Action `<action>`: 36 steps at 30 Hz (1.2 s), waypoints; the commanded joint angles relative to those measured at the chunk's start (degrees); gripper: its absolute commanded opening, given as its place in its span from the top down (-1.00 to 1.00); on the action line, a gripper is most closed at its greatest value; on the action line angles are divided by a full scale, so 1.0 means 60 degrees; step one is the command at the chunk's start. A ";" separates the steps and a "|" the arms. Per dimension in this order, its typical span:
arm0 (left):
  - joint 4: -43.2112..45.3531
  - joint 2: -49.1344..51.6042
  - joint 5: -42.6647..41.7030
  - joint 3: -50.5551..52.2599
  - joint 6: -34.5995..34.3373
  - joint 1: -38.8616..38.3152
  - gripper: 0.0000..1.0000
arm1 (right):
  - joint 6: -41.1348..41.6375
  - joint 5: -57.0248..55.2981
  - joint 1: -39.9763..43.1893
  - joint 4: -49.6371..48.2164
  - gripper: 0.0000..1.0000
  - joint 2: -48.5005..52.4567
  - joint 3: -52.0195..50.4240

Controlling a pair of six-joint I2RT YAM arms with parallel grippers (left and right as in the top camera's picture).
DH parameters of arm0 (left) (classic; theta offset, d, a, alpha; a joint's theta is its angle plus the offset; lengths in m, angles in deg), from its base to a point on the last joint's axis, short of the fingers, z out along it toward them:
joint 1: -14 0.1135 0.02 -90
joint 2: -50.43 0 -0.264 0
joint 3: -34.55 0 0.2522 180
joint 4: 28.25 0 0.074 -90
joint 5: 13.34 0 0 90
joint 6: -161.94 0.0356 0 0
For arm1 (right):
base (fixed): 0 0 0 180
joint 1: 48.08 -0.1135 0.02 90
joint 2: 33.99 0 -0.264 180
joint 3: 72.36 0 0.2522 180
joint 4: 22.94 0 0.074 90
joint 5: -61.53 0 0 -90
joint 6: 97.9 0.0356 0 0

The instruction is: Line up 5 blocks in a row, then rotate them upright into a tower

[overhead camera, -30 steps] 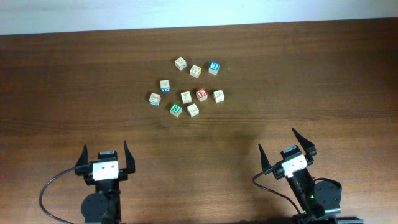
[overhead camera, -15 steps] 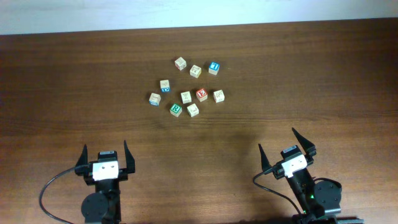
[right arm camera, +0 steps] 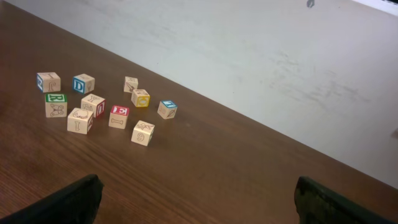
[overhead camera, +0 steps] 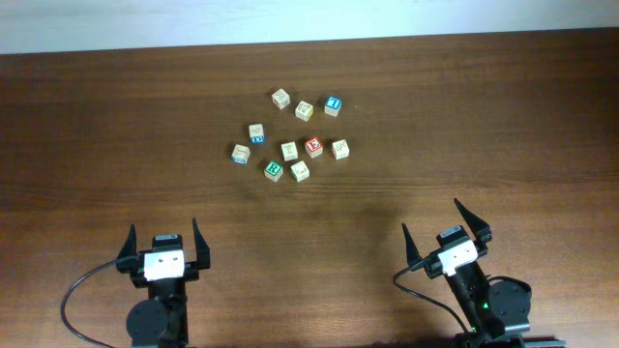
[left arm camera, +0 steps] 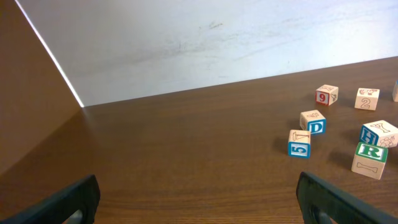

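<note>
Moved since earlier: nothing; the blocks (overhead camera: 289, 151) and both arms sit just as they did a second ago.
Blocks: a loose cluster toward the far edge of the table (overhead camera: 97, 145), about midway between its left and right edges.
Task pieces: the green R block (overhead camera: 274, 170) and red E block (overhead camera: 313, 146) lie on the cluster's near side, with plain tan ones just beside them.
Left gripper (overhead camera: 163, 230): spread wide and empty, by the near edge, well apart from the cluster.
Right gripper (overhead camera: 430, 217): the same, released and holding nothing.
Step in hand: the first reach, I judge. Start with an outer block such as the green R, set the jaws squarely on two opposite faces, and turn it without nudging its close neighbours.
Overhead only: every top face, and both arms at once.
Wrist views only: side faces, such as a blue D and 5. The left wrist view cuts off the cluster's right part, while the right wrist view takes in all of it.
</note>
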 commanded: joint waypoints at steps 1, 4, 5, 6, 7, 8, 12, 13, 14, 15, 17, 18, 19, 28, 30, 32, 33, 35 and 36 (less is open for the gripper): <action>0.0018 -0.0091 0.0135 0.0055 0.0157 -0.0036 -0.98 | -0.0022 -0.0051 0.0033 -0.0018 -0.96 -0.0080 -0.0095; 0.0015 -0.0091 0.0135 0.0055 0.0153 -0.0036 -0.98 | -0.0025 -0.0058 0.0033 -0.0026 -0.96 -0.0080 -0.0095; 0.0018 -0.0091 0.0135 0.0055 0.0157 -0.0036 -0.99 | -0.0025 -0.0062 0.0033 -0.0029 -0.96 -0.0080 -0.0095; 0.0018 -0.0091 0.0135 0.0055 0.0157 -0.0036 -0.99 | -0.0025 -0.0058 0.0033 -0.0040 -0.96 -0.0080 -0.0095; 0.0015 -0.0091 0.0127 0.0055 0.0153 -0.0036 -0.98 | -0.0025 -0.0058 0.0033 -0.0055 -0.97 -0.0084 -0.0095; 0.0015 -0.0091 0.0102 0.0055 0.0153 -0.0036 -0.98 | -0.0025 -0.0055 0.0033 -0.0066 -0.96 -0.0084 -0.0095; 0.0018 -0.0091 0.0098 0.0055 0.0153 -0.0036 -0.98 | -0.0022 -0.0055 0.0033 -0.0066 -0.96 -0.0080 -0.0095; 0.0018 -0.0091 0.0095 0.0055 0.0149 -0.0036 -0.98 | -0.0022 -0.0058 0.0033 -0.0066 -0.97 -0.0084 -0.0095; 0.0018 -0.0091 -0.0007 0.0051 0.0149 -0.0036 -0.98 | -0.0022 -0.0091 0.0033 -0.0069 -0.97 -0.0084 -0.0095; 0.0025 -0.0091 -0.0106 0.0051 0.0149 -0.0036 -0.98 | -0.0025 -0.0095 0.0036 -0.0069 -0.96 -0.0080 -0.0095; 0.0047 -0.0091 -0.0324 0.0051 0.0149 -0.0036 -0.98 | -0.0022 -0.0095 0.0036 -0.0069 -0.96 -0.0084 -0.0095; 0.0047 -0.0091 -0.0335 0.0051 0.0149 -0.0036 -0.99 | -0.0022 -0.0095 0.0036 -0.0069 -0.96 -0.0084 -0.0095; 0.0047 -0.0091 -0.0335 0.0051 0.0149 -0.0036 -0.98 | -0.0022 -0.0095 0.0036 -0.0069 -0.96 -0.0080 -0.0095; 0.0299 -0.0091 -0.0659 0.0051 0.0149 -0.0036 -0.98 | -0.0022 -0.0087 0.0033 -0.0375 -0.96 -0.0084 -0.0091; 0.0390 -0.0091 -0.0656 0.0051 0.0149 -0.0036 -0.98 | -0.0018 -0.0087 0.0036 -0.0488 -0.96 -0.0080 -0.0091; 0.0408 -0.0084 -0.0656 0.0040 0.0149 -0.0036 -0.98 | -0.0018 -0.0087 0.0036 -0.0532 -0.96 -0.0084 -0.0058; 0.0404 -0.0076 -0.0656 0.0025 0.0113 -0.0036 -0.98 | -0.0018 -0.0087 0.0036 -0.0528 -0.96 -0.0080 -0.0015; 0.0404 -0.0073 -0.0659 -0.0018 0.0000 -0.0036 -0.98 | -0.0018 -0.0087 0.0036 -0.0532 -0.96 -0.0080 0.0087; 0.0404 -0.0073 -0.0659 -0.0051 0.0000 -0.0036 -0.98 | -0.0018 -0.0087 0.0036 -0.0532 -0.97 -0.0080 0.0157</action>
